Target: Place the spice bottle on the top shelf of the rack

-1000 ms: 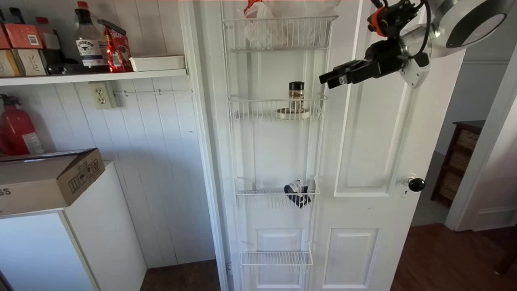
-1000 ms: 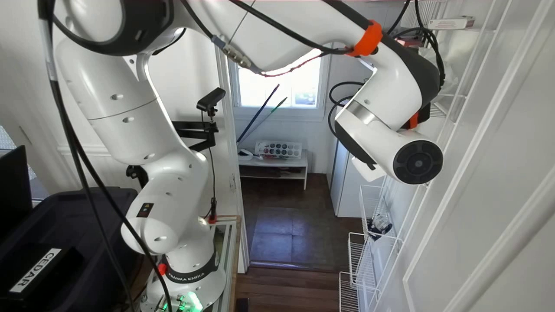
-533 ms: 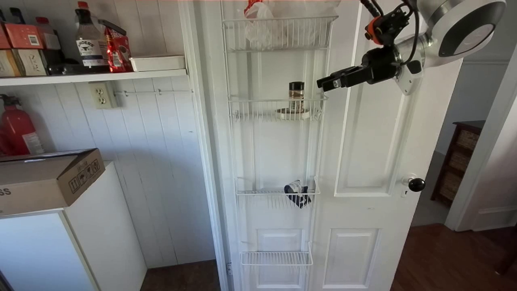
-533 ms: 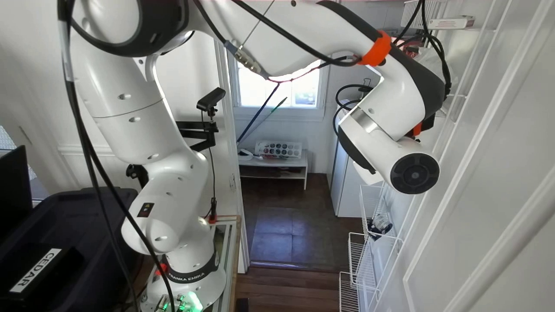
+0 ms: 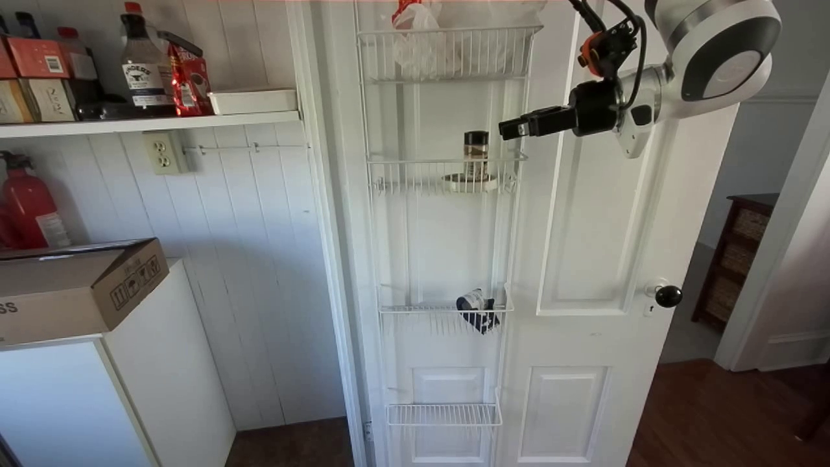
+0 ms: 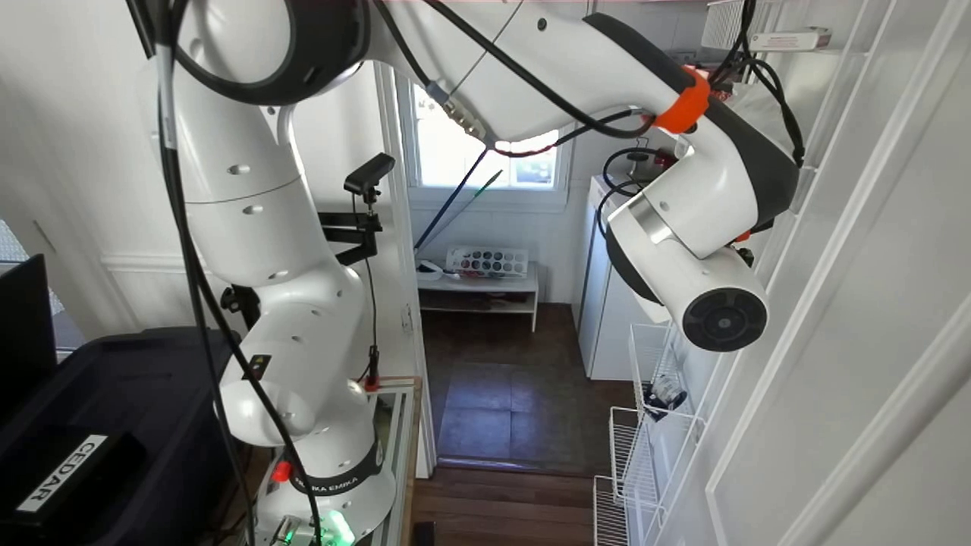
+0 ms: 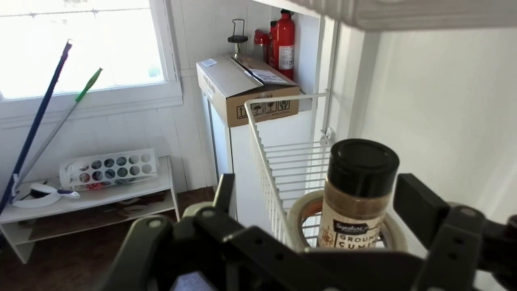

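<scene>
The spice bottle (image 5: pixel 476 152) has a black cap and a clear body of brown powder. It stands upright in the rack's second basket (image 5: pixel 415 175), inside a tape roll. In the wrist view the bottle (image 7: pixel 357 190) has a cream label reading ground cumin. The rack (image 5: pixel 366 117) hangs on a white door. Its top shelf (image 5: pixel 454 28) is the uppermost wire basket and holds plastic bags. My gripper (image 5: pixel 508 130) is right of the bottle at cap height. In the wrist view my gripper (image 7: pixel 321 196) is open, the bottle seen between its fingers, nearer the right one.
The tape roll (image 5: pixel 454 185) rings the bottle's base. The basket's front rim (image 7: pixel 262 157) runs beside it. A dark pouch (image 5: pixel 478 311) lies in a lower basket. A white box (image 6: pixel 790 39) is at the top shelf's end. A wall shelf (image 5: pixel 253 119) holds bottles.
My gripper has moved left toward the bottle and levelled out. The arm has reached further toward the rack. The bottle and tape roll have not moved.
</scene>
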`<state>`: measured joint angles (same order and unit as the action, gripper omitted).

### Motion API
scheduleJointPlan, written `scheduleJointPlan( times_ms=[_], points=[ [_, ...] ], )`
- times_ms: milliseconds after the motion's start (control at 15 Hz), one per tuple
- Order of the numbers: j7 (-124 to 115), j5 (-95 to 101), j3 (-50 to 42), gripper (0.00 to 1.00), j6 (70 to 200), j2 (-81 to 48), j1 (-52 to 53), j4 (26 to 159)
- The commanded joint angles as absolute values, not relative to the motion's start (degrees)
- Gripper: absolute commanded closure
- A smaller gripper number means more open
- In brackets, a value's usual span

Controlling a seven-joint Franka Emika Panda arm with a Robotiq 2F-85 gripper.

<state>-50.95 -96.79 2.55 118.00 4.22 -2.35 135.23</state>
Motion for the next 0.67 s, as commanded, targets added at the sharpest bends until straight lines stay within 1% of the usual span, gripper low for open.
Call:
scheduleJointPlan(
  times_ms=[0,600],
  points=[
    [-47.6,-100.5,2.1,0.0,118.4,2.4,-1.1,133.9],
    [-38.5,-107.3,2.6,0.0,119.3,-0.5,0.3,133.2]
  ],
)
